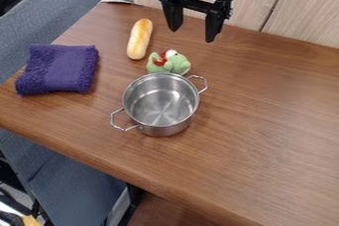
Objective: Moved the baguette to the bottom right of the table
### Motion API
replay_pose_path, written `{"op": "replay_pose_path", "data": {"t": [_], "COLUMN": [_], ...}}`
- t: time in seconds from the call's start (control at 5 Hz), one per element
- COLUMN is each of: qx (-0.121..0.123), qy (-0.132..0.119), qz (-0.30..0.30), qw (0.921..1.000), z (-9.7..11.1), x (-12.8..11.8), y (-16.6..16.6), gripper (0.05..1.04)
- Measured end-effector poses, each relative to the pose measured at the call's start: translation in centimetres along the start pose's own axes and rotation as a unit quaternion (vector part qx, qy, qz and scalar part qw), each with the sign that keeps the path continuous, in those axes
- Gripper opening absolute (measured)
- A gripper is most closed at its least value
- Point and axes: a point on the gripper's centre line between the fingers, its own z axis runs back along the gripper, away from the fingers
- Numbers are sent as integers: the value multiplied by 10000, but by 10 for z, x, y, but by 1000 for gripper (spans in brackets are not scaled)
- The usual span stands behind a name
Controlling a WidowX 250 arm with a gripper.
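Camera view, open metal pot (161, 129), baguette (140, 39) outside

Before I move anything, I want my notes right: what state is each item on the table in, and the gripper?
Gripper: open, holding nothing.
Toy baguette: whole, lying flat, not held.
Metal pot: upright, uncovered, empty.
Purple cloth: bunched or folded; cannot tell which.
Green plush toy: beside the pot, posture unclear.

A single fixed camera is looking down at a slant on the round silver metal pot (161, 102) from above. It is facing the pale wood-grain panel (301, 12) beyond the pot.
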Motion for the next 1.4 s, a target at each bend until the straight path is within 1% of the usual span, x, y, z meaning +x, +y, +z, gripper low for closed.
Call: {"op": "replay_pose_path", "data": {"t": [0.2, 0.4, 0.6, 0.8, 1.0, 1.2, 1.4], "qx": [-13, 16, -20, -129, -23, 33, 208], "qy": [191, 255, 160, 128, 128, 152, 209], "qz": [0, -19, -24, 237, 446, 778, 1086], "qw": [9998, 9997, 9999, 9996, 9989, 9968, 9936], "z": [-13, -14, -6, 0, 3, 4, -1], "x": [-5, -5, 3, 10, 16, 22, 27], "y": [0, 1, 2, 22, 48, 75, 105], "gripper": [1001, 1001, 1001, 1001, 1001, 1001, 1001]}}
